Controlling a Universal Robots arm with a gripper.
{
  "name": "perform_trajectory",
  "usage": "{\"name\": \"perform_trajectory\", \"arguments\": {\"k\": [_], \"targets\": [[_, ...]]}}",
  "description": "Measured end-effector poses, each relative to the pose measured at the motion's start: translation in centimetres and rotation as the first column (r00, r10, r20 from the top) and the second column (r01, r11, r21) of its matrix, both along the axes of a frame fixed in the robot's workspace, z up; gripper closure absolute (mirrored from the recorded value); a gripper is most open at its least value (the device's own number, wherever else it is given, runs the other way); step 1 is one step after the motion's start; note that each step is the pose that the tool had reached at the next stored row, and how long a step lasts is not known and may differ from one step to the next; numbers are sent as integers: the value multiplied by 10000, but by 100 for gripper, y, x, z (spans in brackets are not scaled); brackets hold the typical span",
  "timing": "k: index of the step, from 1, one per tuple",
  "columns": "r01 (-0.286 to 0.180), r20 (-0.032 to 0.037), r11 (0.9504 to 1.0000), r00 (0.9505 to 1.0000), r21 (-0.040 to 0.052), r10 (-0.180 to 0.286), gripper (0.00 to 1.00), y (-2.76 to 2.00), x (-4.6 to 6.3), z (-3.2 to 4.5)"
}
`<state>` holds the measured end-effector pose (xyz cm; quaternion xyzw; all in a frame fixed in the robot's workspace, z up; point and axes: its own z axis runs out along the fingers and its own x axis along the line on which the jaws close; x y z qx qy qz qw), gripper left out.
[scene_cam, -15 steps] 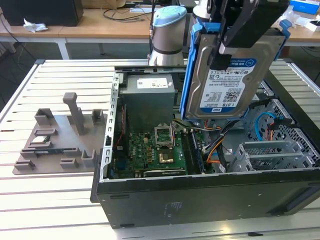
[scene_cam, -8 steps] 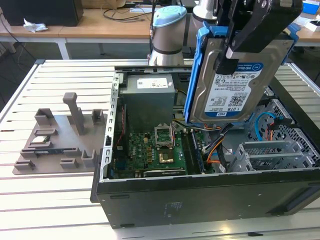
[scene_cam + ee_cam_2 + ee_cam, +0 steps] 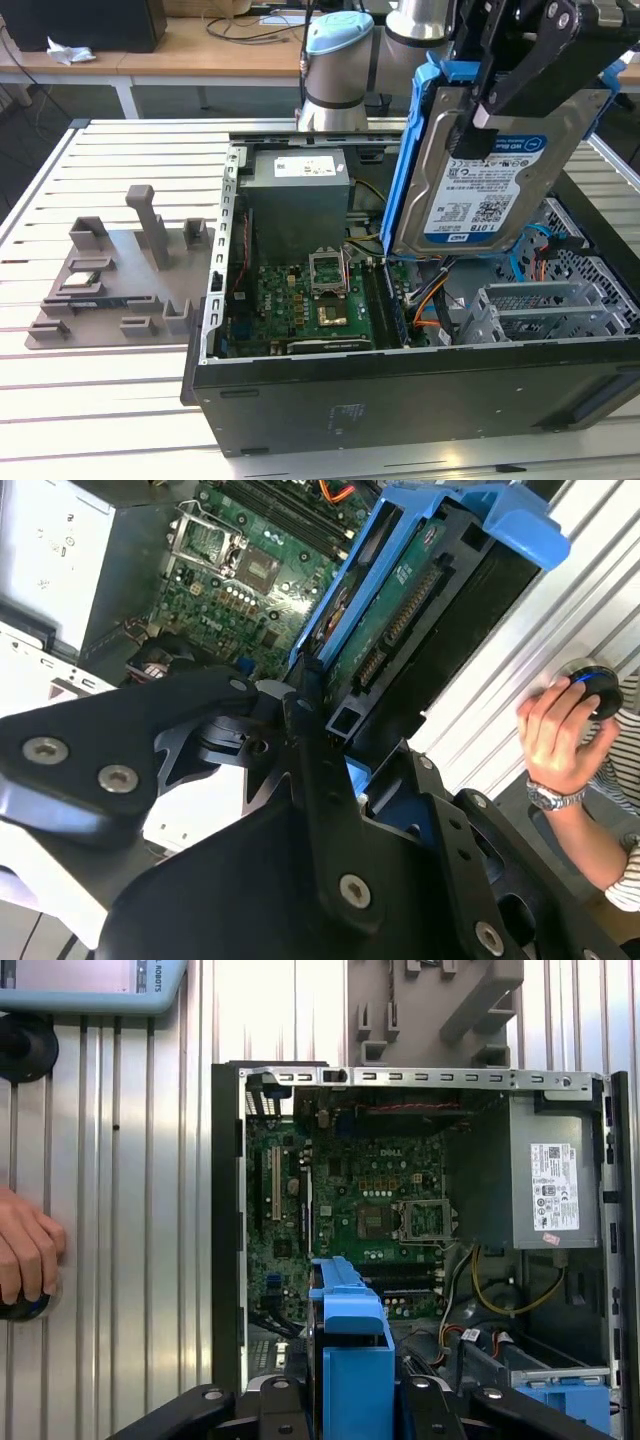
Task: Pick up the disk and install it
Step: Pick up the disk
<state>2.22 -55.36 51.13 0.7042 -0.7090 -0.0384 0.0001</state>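
Silver metal under a white-and-blue label, framed by blue plastic rails (image 3: pixel 406 170): the disk (image 3: pixel 480 190) hangs in the air over the open computer case (image 3: pixel 400 372), on the exterior view's right. Its long axis stands nearly upright with a slight lean, and the label faces the exterior camera. The lower end sits above the cables inside the case and appears clear of them.

The gripper (image 3: pixel 478 130) is closed on the disk's upper end, its black fingers clamping the body between the rails. The disk therefore lies directly below the gripper, in line with it. In the second wrist view the green circuit-board face of the disk (image 3: pixel 395 595) points away from the gripper (image 3: pixel 320 725) toward the motherboard (image 3: pixel 250 570).

The grey metal drive cage (image 3: pixel 540 310) lies below the disk, toward the exterior view's right. The disk is not yet in it.

Outside the case, a person's hand (image 3: pixel 560 730) rests on a dark round object on the slatted table (image 3: pixel 100 400).
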Motion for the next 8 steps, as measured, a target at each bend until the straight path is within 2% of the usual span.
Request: {"name": "perform_trajectory", "arguments": {"k": [8], "targets": [[0,-4,10000,10000,0,0,63,-49,112,-11]]}}
